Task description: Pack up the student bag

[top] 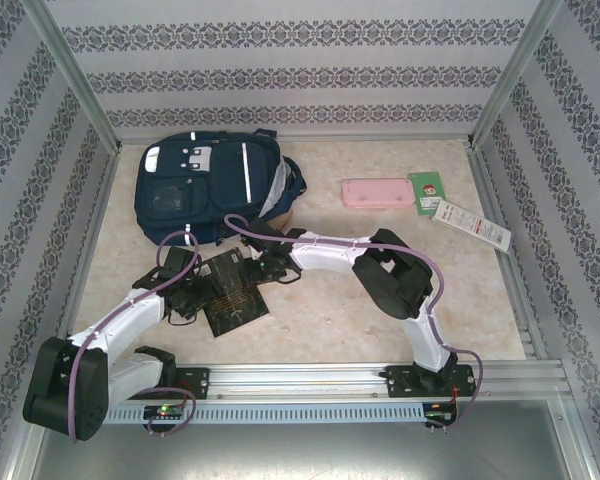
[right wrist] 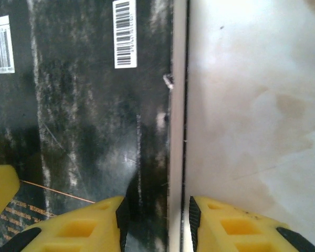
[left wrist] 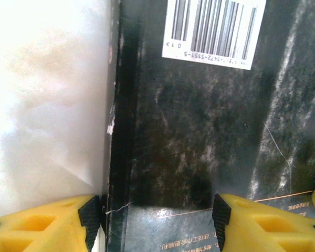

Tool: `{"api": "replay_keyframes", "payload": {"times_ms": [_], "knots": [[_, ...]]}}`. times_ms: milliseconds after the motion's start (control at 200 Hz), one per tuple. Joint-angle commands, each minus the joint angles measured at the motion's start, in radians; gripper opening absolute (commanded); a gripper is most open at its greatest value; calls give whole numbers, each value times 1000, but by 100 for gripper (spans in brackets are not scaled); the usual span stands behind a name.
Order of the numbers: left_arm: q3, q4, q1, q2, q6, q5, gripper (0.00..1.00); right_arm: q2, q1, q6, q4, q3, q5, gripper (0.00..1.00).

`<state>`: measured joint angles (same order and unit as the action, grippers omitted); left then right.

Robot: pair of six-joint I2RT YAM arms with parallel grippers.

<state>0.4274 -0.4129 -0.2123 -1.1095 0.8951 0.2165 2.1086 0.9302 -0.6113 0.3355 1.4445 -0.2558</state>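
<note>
The backpack (top: 205,190) lies far left on the table (top: 380,300), contents hidden. Left gripper (left wrist: 157,210), half open, straddles a black book's (top: 232,290) edge; right gripper (right wrist: 158,210), narrowly parted, straddles the opposite edge.

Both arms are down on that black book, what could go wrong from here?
The black book lies flat, and the left end effector and right end effector each straddle only one edge, so it may slide instead of lifting. Both arms crowd together over it beside the student bag and could bump each other.
</note>
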Motion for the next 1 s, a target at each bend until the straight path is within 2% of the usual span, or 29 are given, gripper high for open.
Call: {"api": "replay_keyframes", "payload": {"times_ms": [0, 330, 415, 605, 669, 844, 994], "knots": [[-55, 282, -12, -48, 44, 221, 58, 29, 32, -35, -3, 16, -76, 39], [54, 324, -12, 223, 128, 341, 56, -12, 23, -80, -40, 12, -106, 38], [43, 358, -12, 219, 139, 350, 55, -17, 15, -82, -43, 10, -108, 38], [34, 288, -12, 112, 84, 341, 49, -37, 3, -83, -43, -1, -105, 38], [39, 267, -11, 103, 67, 332, 44, -48, -1, -83, -43, -9, -101, 39], [112, 172, -11, 155, 28, 298, 12, -147, -20, -99, -75, -98, -34, 41], [221, 123, -10, 173, -22, 337, 1, -287, -79, -140, -174, -216, -69, 50]]}}
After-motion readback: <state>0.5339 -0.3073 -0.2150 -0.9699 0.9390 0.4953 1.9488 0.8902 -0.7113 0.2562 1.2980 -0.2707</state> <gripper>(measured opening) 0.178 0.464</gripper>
